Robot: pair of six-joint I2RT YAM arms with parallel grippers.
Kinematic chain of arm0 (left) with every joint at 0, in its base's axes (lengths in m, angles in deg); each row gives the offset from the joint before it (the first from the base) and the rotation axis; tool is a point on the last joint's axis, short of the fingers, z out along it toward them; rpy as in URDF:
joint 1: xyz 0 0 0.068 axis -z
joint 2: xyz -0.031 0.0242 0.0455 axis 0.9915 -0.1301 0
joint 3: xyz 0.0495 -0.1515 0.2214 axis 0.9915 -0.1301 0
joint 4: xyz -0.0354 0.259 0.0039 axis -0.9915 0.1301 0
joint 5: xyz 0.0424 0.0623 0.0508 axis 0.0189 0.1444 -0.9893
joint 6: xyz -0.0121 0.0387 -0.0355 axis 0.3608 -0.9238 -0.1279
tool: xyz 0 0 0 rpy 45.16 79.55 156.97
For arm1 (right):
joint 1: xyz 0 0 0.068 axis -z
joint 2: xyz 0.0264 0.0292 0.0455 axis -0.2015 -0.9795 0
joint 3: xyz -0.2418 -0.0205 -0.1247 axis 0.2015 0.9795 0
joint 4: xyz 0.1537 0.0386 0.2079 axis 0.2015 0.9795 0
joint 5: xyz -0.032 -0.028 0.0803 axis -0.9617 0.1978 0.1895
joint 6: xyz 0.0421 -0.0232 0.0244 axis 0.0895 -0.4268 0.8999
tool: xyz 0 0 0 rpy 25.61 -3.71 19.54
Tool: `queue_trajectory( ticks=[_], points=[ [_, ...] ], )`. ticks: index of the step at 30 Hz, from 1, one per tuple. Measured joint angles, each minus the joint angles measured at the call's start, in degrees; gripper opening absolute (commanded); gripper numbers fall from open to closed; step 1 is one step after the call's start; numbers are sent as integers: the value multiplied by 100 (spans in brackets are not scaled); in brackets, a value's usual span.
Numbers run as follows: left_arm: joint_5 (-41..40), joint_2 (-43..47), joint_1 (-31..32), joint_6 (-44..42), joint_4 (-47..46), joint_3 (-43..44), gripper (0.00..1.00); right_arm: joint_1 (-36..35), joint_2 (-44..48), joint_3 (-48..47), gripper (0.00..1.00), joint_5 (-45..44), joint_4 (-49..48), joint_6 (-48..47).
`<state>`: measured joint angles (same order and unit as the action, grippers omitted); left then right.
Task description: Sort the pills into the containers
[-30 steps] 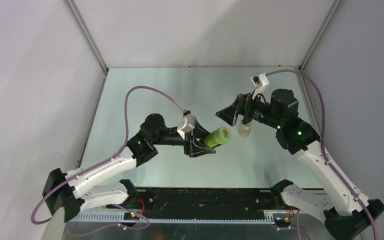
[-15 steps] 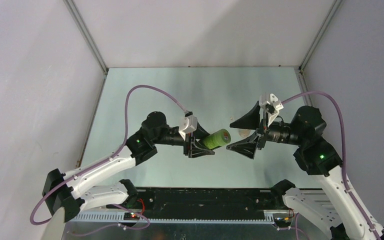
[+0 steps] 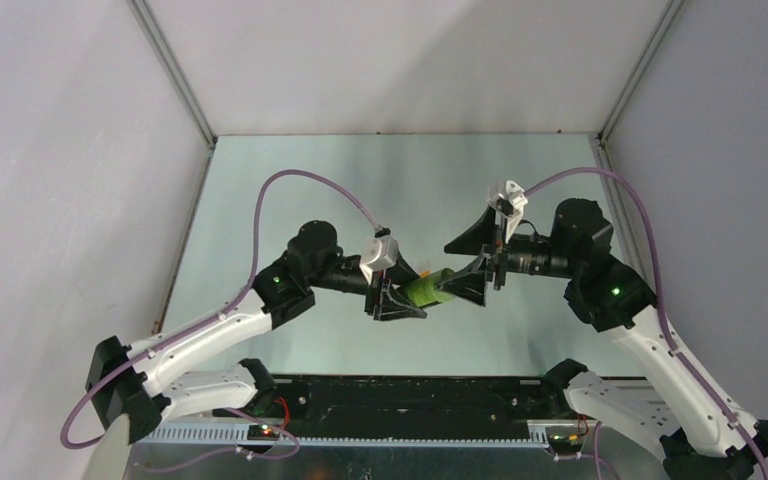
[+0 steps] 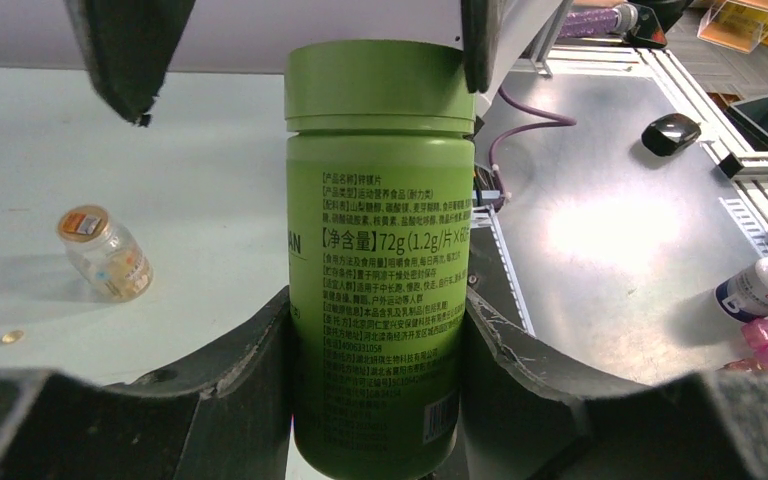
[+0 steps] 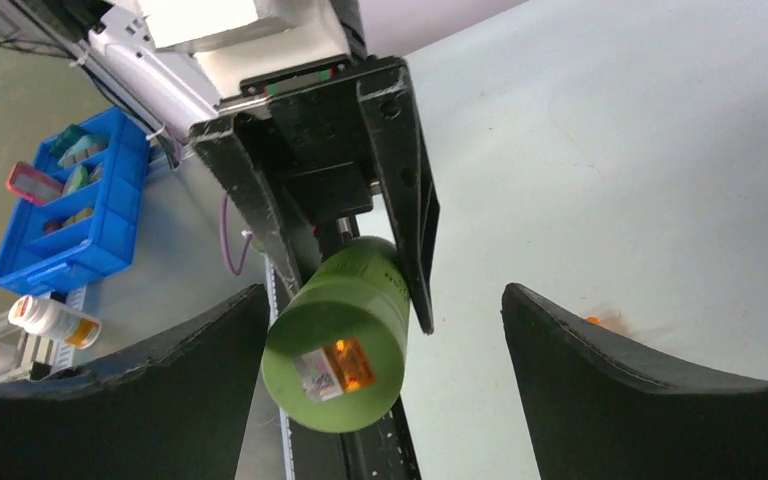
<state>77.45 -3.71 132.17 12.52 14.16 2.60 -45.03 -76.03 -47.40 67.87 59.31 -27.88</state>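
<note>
While it is held clear of the pale green table (image 3: 360, 180), the green bottle (image 4: 380, 250) lies nearly level. Its lower body is clamped between the fingers of the left gripper (image 3: 405, 296), and its capped end points at the right gripper (image 3: 457, 270). That gripper's fingers are spread wide to either side of the cap, one just beside it, the other well apart. On the table, the clear orange-topped vial (image 4: 105, 252) stands upright, a small yellow pill (image 4: 10, 337) near it.
</note>
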Motion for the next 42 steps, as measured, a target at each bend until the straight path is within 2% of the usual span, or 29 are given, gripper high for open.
queue_trajectory(
  ticks=[4,10,14,18,23,28,36,42],
  points=[
    [-11,-9,-7,0,131,0,0,-98,-205,0,87,-415,-201,240],
    [35,37,0,-2,127,0,0,-85,-514,0,82,-1727,-306,713],
    [31,111,0,-2,116,0,0,46,-579,0,91,-2227,-249,1008],
    [11,149,0,-2,101,0,0,245,-372,0,98,-2103,-273,1204],
    [-46,149,0,-2,81,0,0,520,0,-7,99,-970,-476,1412],
    [-48,149,0,-2,81,0,0,345,50,-22,98,-26,-337,1016],
    [-7,149,0,-2,98,0,0,186,13,-22,94,-57,-22,557],
    [-2,149,0,-2,166,0,0,138,-269,-87,91,-905,-127,868]
  ],
)
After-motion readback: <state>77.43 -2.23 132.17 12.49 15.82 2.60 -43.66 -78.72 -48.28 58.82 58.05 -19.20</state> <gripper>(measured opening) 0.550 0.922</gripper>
